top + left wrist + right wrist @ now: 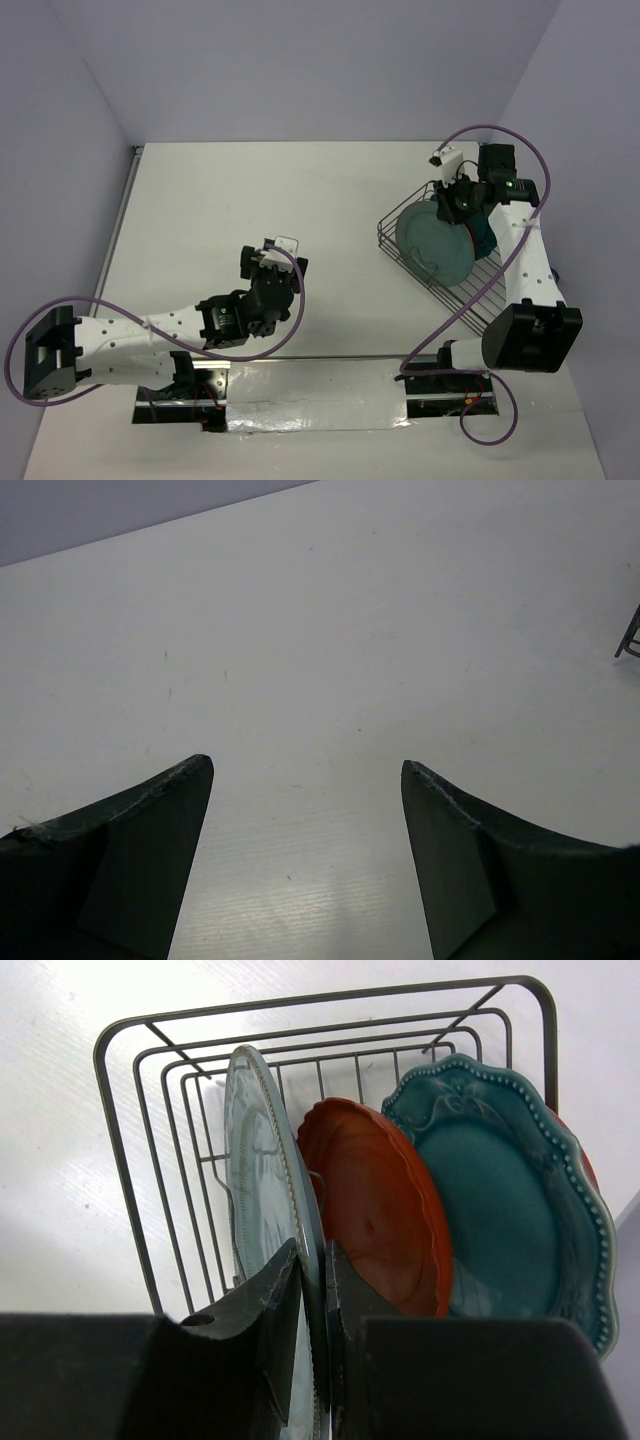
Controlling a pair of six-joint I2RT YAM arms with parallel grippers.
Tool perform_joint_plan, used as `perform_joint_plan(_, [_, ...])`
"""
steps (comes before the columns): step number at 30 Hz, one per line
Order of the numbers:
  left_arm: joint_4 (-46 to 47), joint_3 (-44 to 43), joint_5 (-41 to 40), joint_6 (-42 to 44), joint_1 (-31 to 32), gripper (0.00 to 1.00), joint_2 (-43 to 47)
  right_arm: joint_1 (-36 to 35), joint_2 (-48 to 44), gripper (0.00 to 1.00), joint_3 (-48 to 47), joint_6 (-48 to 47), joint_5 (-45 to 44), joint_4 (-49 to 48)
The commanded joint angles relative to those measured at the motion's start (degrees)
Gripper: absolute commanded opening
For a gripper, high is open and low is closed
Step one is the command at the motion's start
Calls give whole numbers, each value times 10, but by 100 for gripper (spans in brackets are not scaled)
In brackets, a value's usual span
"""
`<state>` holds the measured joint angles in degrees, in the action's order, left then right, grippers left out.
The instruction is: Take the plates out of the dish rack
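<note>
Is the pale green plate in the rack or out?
In. The pale green plate stands on edge inside the dish rack, right jaws closed on its rim.

Top view over table (250, 200), right wrist close on dish rack (190, 1090), left wrist skimming table

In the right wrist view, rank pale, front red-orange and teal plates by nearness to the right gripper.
1. Pale grey-green plate, leftmost, rim between the right gripper fingers.
2. Front red-orange plate, middle.
3. Teal plate, rightmost.
</note>
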<state>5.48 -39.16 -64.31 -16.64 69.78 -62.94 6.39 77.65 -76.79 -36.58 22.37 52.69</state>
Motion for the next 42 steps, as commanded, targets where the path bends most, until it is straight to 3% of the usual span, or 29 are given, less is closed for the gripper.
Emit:
perform_joint_plan(1, [10, -27, -15, 3, -2, 88, -3, -5, -36, 0, -49, 24, -9, -50])
perform_joint_plan(23, [3, -28, -12, -2, -2, 88, 2, -5, -84, 0, -45, 9, -64, -63])
perform_joint_plan(42, [3, -32, -20, -1, -2, 88, -14, -6, -94, 0, -91, 18, -61, -48])
